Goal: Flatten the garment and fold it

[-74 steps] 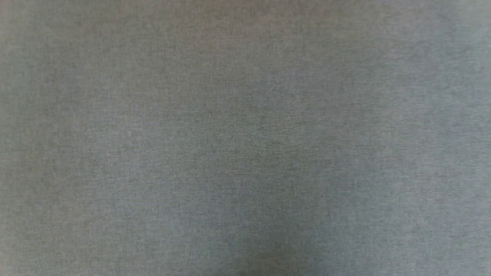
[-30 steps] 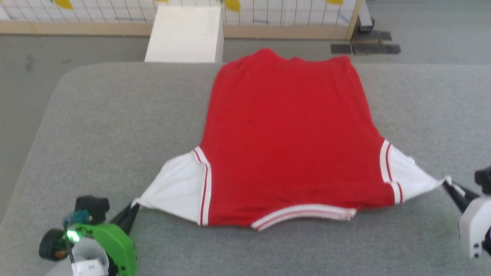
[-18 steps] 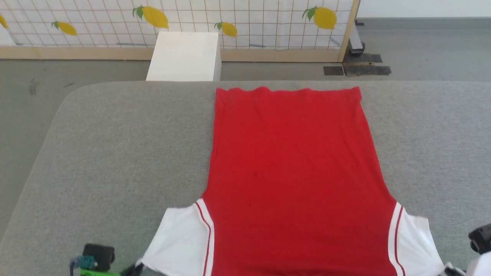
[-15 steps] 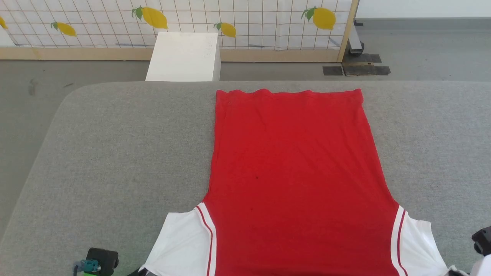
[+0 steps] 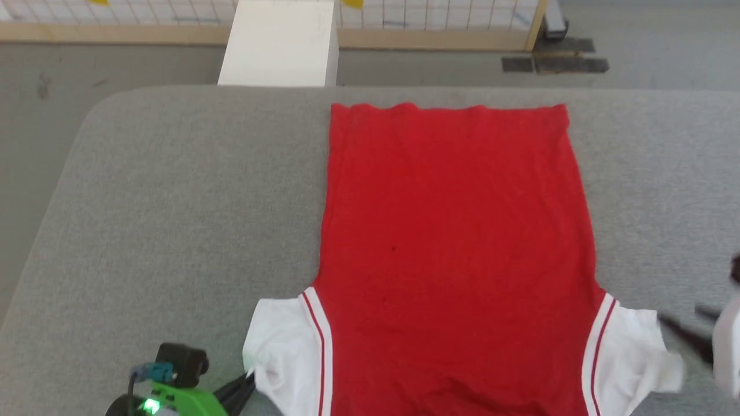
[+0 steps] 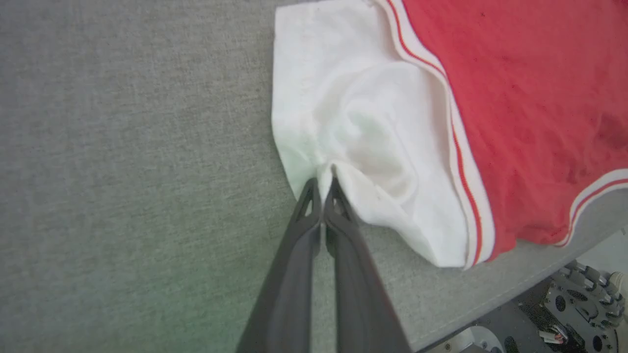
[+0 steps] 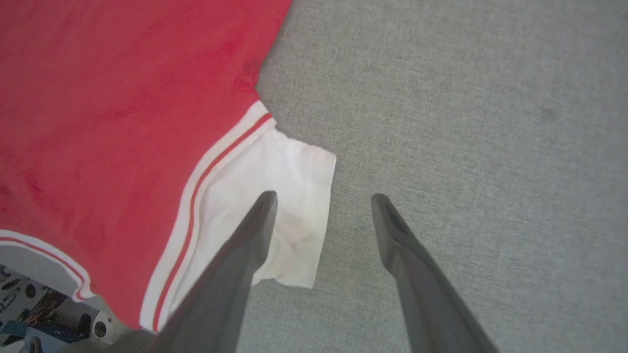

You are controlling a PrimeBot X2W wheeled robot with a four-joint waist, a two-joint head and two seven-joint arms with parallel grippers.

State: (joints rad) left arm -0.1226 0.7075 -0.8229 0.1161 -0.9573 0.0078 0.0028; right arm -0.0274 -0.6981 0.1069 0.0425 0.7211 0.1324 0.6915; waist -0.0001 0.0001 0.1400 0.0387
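Note:
The garment [image 5: 457, 231] lies spread on the grey table [image 5: 173, 202], red body flat, hem at the far side, white sleeves near me. My left gripper [image 5: 247, 386] is shut on the edge of the left white sleeve [image 6: 353, 108], which bunches into soft folds ahead of the fingertips [image 6: 321, 184]. At the right, my right gripper [image 5: 677, 315] is blurred. In its wrist view it stands open [image 7: 324, 197] well above the outer edge of the right sleeve [image 7: 294, 196], which lies loose on the table. One finger [image 7: 255, 230] hovers over the sleeve, the other over bare cloth.
A white box [image 5: 280, 43] stands on the floor beyond the table's far edge, before a wood-framed screen [image 5: 433, 37]. The table's near edge and parts of my base [image 6: 579, 309] show in the left wrist view. Bare grey surface stretches left and right of the garment.
The head camera has tilted down. My right gripper has opened and let go of the right sleeve, which now lies slack. The left sleeve has slackened and bunched toward the body.

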